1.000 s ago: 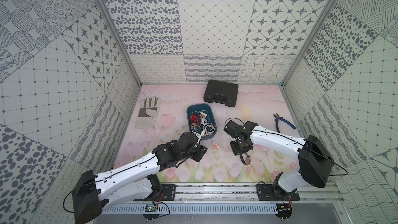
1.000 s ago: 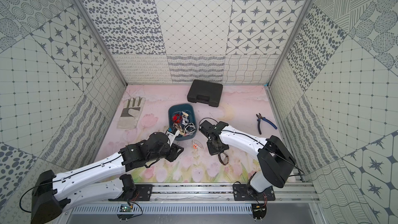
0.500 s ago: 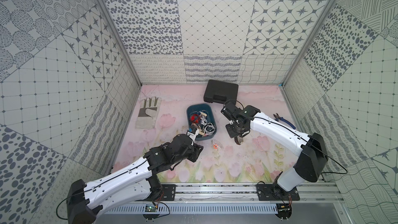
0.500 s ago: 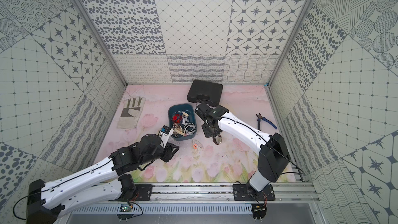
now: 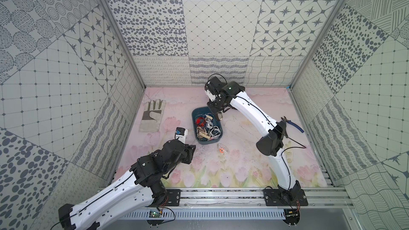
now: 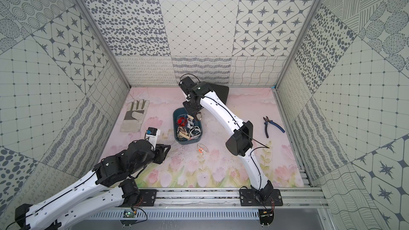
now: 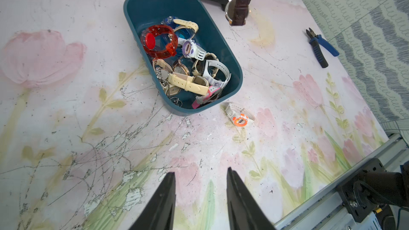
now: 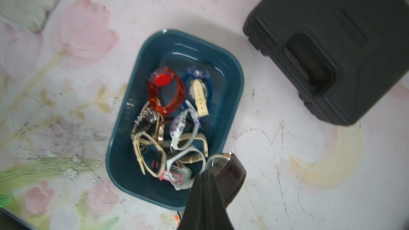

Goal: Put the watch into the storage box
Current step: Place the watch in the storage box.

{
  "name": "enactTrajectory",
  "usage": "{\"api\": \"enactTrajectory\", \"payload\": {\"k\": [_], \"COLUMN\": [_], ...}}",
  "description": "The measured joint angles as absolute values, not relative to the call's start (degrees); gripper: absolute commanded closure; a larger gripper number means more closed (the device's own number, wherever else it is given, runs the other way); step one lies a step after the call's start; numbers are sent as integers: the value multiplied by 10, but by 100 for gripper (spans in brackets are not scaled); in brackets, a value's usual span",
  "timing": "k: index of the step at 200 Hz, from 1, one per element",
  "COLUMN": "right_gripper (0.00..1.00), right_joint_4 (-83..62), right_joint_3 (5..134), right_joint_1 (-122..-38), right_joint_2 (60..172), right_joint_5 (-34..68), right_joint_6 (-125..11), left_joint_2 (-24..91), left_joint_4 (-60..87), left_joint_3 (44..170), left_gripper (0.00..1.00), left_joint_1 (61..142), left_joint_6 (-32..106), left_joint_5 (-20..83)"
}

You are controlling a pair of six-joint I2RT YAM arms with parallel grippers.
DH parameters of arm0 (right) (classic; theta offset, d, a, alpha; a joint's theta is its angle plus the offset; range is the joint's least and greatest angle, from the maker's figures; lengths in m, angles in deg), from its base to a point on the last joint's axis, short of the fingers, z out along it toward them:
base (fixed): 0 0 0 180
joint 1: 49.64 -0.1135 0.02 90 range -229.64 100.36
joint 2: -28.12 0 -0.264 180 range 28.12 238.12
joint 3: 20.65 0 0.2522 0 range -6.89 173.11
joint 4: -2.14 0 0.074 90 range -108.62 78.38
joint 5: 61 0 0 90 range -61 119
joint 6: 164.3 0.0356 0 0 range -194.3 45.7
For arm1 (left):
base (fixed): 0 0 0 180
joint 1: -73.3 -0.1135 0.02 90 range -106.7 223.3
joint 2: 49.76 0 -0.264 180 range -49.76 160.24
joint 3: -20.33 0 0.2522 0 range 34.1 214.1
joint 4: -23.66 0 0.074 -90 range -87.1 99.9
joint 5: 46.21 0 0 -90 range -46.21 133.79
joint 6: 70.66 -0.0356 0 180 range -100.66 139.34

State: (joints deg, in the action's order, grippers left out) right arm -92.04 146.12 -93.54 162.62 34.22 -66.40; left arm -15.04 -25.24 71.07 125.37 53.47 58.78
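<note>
The storage box is a dark teal tub mid-mat, holding several watches. A brown-strapped watch hangs in the air over the box's far right rim, and my right gripper is shut on its strap. A small orange-and-white watch lies on the mat just in front of the box. My left gripper hovers well above the mat in front and to the left of the box, open with nothing between its fingers.
A black hard case sits behind the box, close to the right arm. A work glove lies at the back left. Blue-handled pliers lie by the right wall.
My right arm has carried the brown watch up from the mat at the box's front right to its far right rim. The left arm has drawn back toward the front left.
</note>
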Motion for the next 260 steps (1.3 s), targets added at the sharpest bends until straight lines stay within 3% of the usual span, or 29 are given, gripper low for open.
{"api": "enactTrajectory", "payload": {"k": [30, 92, 260], "right_gripper": [100, 100, 100], "right_joint_4": [-956, -987, -1010], "right_joint_3": [1517, 1508, 1423], "right_joint_1": [-935, -943, -974], "right_joint_2": [1672, 1686, 1689], "right_joint_5": [304, 284, 358], "right_joint_6": [-678, -691, -713], "left_joint_2": [-167, -166, -170], "left_joint_4": [-273, -293, -297], "left_joint_3": [711, 711, 707], "left_gripper": [57, 57, 58], "left_joint_1": [1250, 1250, 1250], "left_joint_6": [548, 556, 564], "left_joint_5": [604, 617, 621]}}
